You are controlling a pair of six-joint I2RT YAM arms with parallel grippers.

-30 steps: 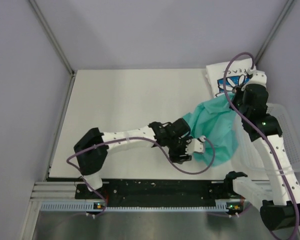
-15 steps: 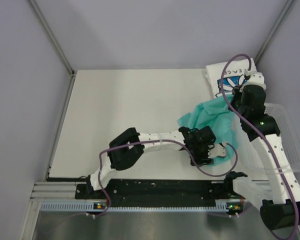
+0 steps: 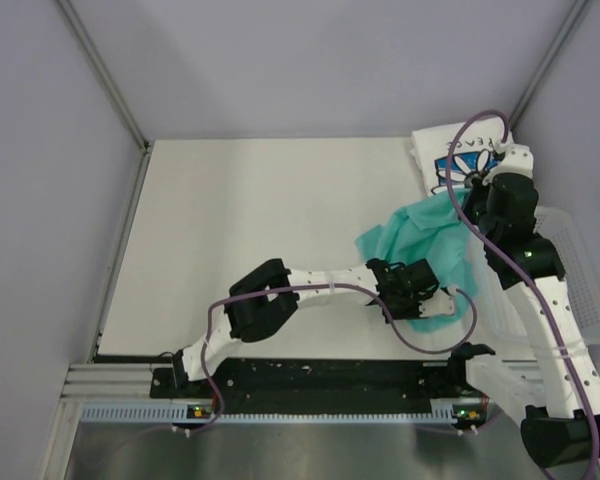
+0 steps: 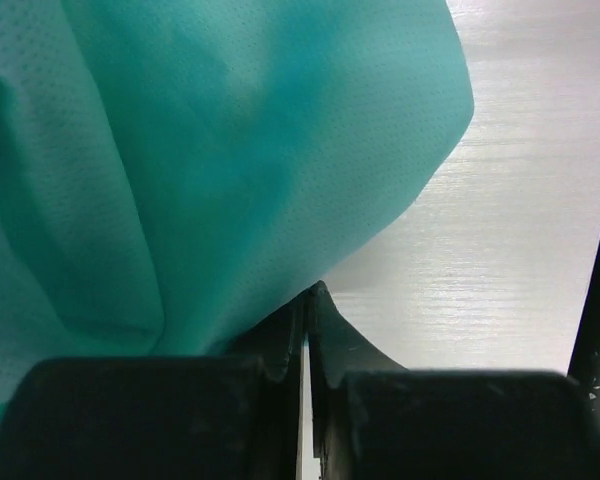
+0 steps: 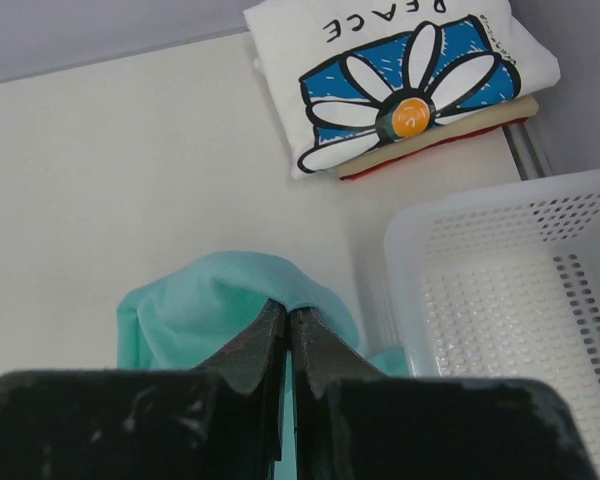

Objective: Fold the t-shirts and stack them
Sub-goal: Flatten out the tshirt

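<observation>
Teal t-shirt [image 3: 427, 240] pinched at both ends, crumpled on the right side of the table [image 3: 260, 220]

Nearest the bases, the left gripper [image 4: 306, 300] has its fingers pressed together on the shirt's near hem; a second ago it sat further left with its fingers open, and now the shirt is bunched between the arms. Beyond, the right gripper [image 5: 287, 312] is squeezed tight on a raised fold at the far edge, just beside the white mesh basket [image 5: 500, 330]. The folded daisy-print t-shirt [image 5: 400, 80] lies in the far right corner, apart from both
</observation>
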